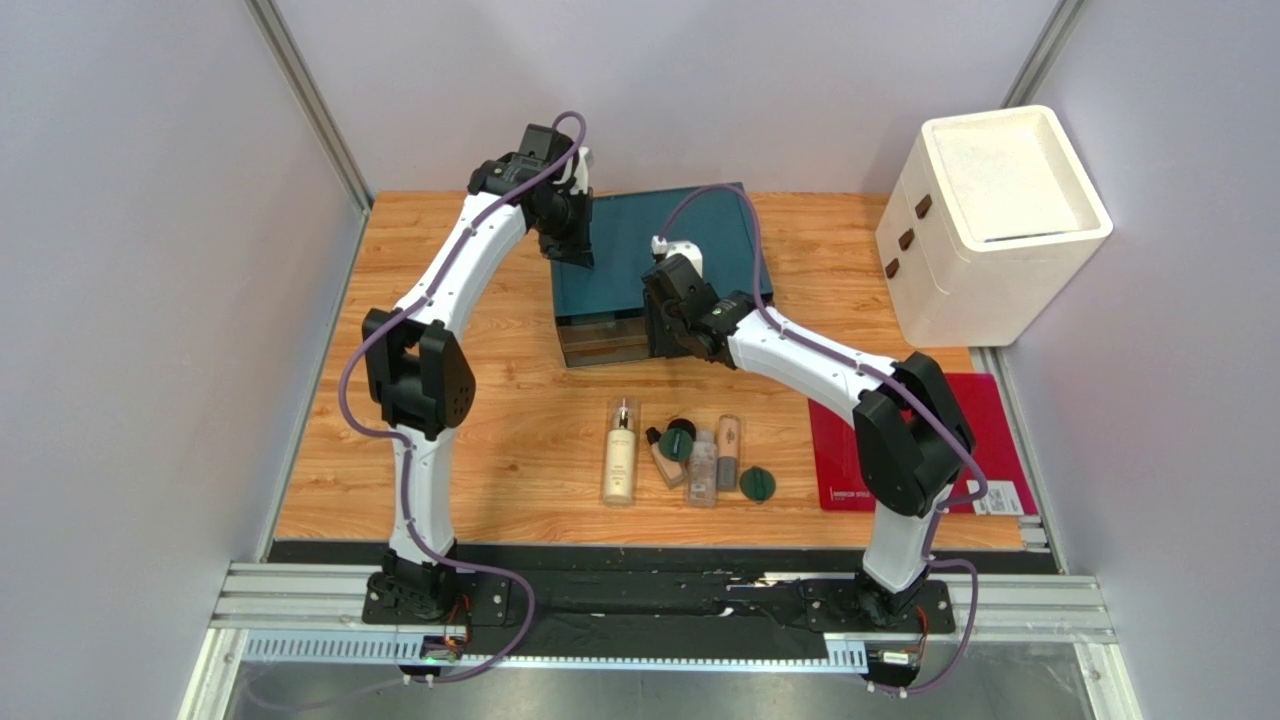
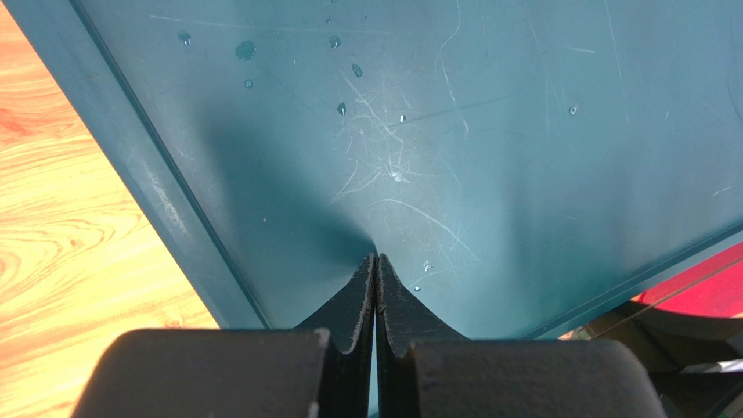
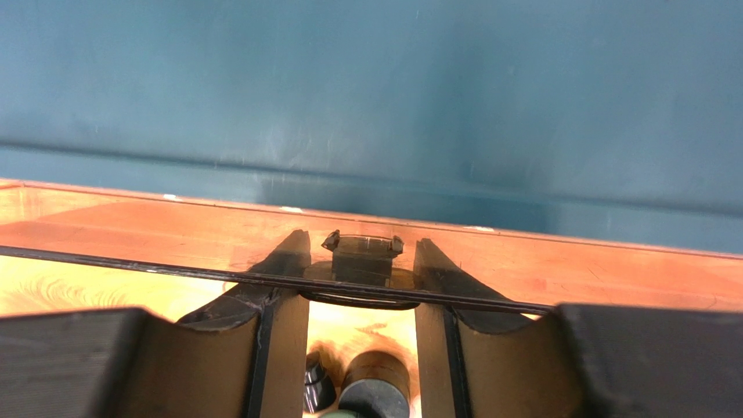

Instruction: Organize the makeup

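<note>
Zero makeup (image 1: 702, 458) stowed so far, it all lies on the table (image 1: 496, 450) just in front of the teal box (image 1: 721, 233); left gripper (image 2: 375, 259), fingers closed, presses its top, right gripper (image 3: 362, 238) sits clamped on the drawer tab (image 3: 362, 251), pulling the drawer open, I reckon.

Wooden bench (image 1: 496, 300) and its load.
A teal box (image 1: 624, 285) stands far middle, a white box (image 1: 992, 225) at the far right corner, a red mat (image 1: 842, 450) near right. Near middle, close together, lie a cream bottle (image 1: 618, 458), two tubes (image 1: 727, 447) and two green discs (image 1: 757, 483).
</note>
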Robot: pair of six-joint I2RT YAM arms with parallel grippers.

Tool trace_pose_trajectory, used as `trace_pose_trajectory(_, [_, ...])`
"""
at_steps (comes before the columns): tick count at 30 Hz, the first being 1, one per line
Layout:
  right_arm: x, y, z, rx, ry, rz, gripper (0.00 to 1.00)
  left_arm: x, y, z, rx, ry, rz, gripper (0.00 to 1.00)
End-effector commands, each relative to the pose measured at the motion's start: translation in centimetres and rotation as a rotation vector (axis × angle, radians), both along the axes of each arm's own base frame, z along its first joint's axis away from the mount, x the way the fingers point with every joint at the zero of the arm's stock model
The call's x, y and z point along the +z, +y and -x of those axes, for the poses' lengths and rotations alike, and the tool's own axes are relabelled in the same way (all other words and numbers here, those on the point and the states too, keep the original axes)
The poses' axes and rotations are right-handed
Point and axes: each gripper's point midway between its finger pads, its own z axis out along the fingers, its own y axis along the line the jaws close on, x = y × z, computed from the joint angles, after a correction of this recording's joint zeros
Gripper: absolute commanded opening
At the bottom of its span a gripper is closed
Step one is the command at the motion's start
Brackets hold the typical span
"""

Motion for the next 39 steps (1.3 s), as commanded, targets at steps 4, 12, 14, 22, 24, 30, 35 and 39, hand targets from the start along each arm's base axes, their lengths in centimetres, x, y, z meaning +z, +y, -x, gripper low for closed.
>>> trace_pose_trajectory(4, [-0.4, -1.6, 3.8, 0.079, 0.032, 0.106, 0.00, -7.5, 2.0, 2.8, 0.008, 0.233, -0.143, 0.00])
trace_pose_trajectory(12, [-0.6, -0.9, 8.7, 0.170, 0.059, 0.121, 0.00, -7.5, 1.9, 2.7, 0.014, 0.235, -0.137, 0.00])
trace_pose_trajectory(14, [-0.8, -0.9, 10.2, 0.181, 0.065, 0.125, 0.00, -7.7, 1.8, 2.8, 0.013, 0.242, -0.136, 0.00])
trace_pose_trajectory(22, [-2.5, -0.7, 12.6, 0.212, 0.111, 0.163, 0.01, -7.9, 1.8, 3.2, 0.012, 0.250, -0.128, 0.00])
trace_pose_trajectory(24, [-1.8, -0.5, 11.9, 0.207, 0.093, 0.174, 0.24, -7.9, 1.7, 3.2, 0.010, 0.250, -0.124, 0.00])
trace_pose_trajectory(30, [0.7, 0.4, 11.6, 0.233, 0.035, 0.100, 0.78, -7.7, 1.7, 3.5, 0.007, 0.256, -0.123, 0.00])
trace_pose_trajectory(35, [2.1, -0.2, 12.8, 0.277, 0.013, 0.071, 0.87, -7.4, 2.1, 3.7, -0.003, 0.252, -0.140, 0.00])
trace_pose_trajectory(39, [2.3, -1.8, 14.4, 0.307, 0.012, 0.080, 0.90, -7.2, 2.3, 4.0, -0.014, 0.254, -0.148, 0.00])
